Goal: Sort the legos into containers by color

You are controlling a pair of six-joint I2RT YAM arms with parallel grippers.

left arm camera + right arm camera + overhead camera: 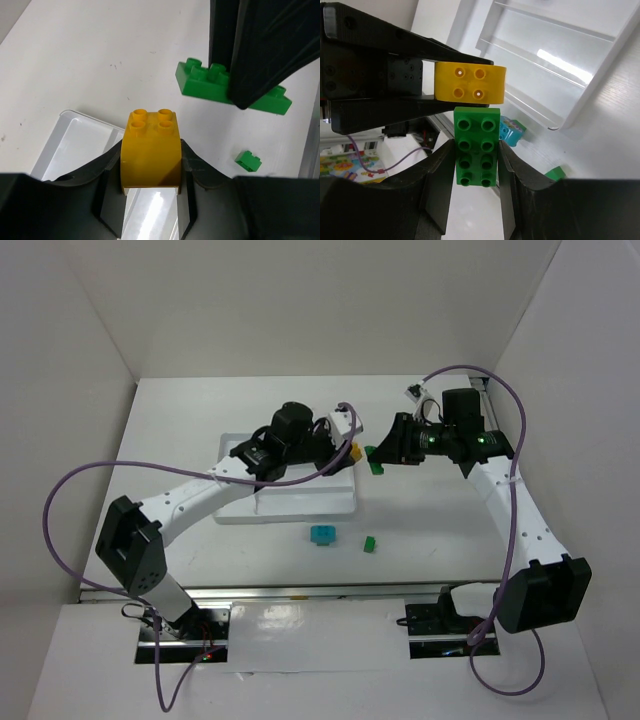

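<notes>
Left gripper (151, 156) is clamped on the yellow brick (151, 142) right over the white tray's (80, 137) corner. The right gripper (476, 165) is pinching a long green brick (476, 145) just beside it. The cyan brick (323, 535) and a small green brick (369, 543) sit on the table (200, 420) near the tray, outside it.

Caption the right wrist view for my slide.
Right gripper holds a green brick, left gripper a yellow brick, beside the white tray.
</notes>
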